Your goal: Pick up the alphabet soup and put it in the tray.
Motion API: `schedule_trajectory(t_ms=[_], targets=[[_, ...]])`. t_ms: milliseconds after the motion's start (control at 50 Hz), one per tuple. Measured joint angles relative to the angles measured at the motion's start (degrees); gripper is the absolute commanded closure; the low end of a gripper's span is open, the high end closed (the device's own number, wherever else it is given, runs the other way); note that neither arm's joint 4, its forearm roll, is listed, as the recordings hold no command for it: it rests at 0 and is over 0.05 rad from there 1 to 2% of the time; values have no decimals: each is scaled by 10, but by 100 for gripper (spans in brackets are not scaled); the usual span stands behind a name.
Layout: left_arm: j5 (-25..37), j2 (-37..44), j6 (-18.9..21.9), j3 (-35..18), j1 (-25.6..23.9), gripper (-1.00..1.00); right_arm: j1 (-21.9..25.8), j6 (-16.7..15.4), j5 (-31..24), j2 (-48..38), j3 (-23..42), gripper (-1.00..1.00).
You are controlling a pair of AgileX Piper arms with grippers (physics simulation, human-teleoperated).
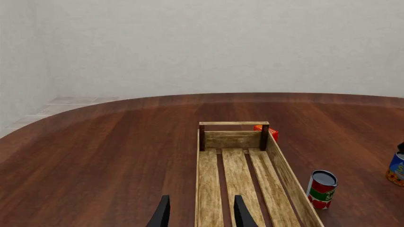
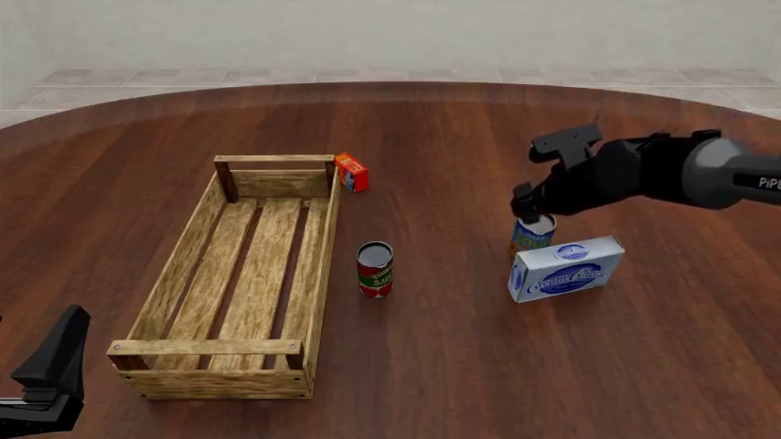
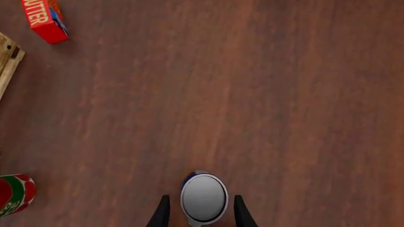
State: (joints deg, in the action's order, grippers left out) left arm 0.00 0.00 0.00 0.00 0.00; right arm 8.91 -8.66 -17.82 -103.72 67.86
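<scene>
The alphabet soup [image 2: 532, 235] is a small blue-labelled can with a silver top, standing upright on the table right of centre. My right gripper [image 2: 533, 218] hangs straight over it. In the right wrist view its open fingers [image 3: 162, 213] flank the can's top [image 3: 203, 197] with a small gap on each side. The tray [image 2: 183, 251], a long light-wood slatted crate, lies on the left with nothing in it. At the near left my left gripper [image 2: 51, 361] is open and holds nothing. In the left wrist view it [image 1: 201, 198] looks along the tray [image 1: 233, 124], with the soup [image 1: 396, 168] at the picture's edge.
A red-and-green can [image 2: 375, 269] stands between tray and soup. A white-and-blue box [image 2: 566, 268] lies just in front of the soup, close to it. A small red butter box [image 2: 351, 172] sits by the tray's far right corner.
</scene>
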Motion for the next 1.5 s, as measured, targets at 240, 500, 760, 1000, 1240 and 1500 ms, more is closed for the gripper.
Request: schedule_trajectory(t_ms=[240, 500, 760, 1000, 1240, 1500], targets=[[0, 0, 0, 0, 0, -100, 2, 3, 6, -5, -7, -100], [0, 0, 0, 0, 0, -100, 1, 5, 9, -9, -9, -100], [0, 0, 0, 0, 0, -100, 1, 5, 13, -13, -13, -100], [0, 0, 0, 0, 0, -100, -2, 3, 18, -23, -11, -100], [0, 0, 0, 0, 0, -100, -5, 4, 25, -27, -15, -100], [0, 0, 0, 0, 0, -100, -2, 5, 30, -26, -24, -100]])
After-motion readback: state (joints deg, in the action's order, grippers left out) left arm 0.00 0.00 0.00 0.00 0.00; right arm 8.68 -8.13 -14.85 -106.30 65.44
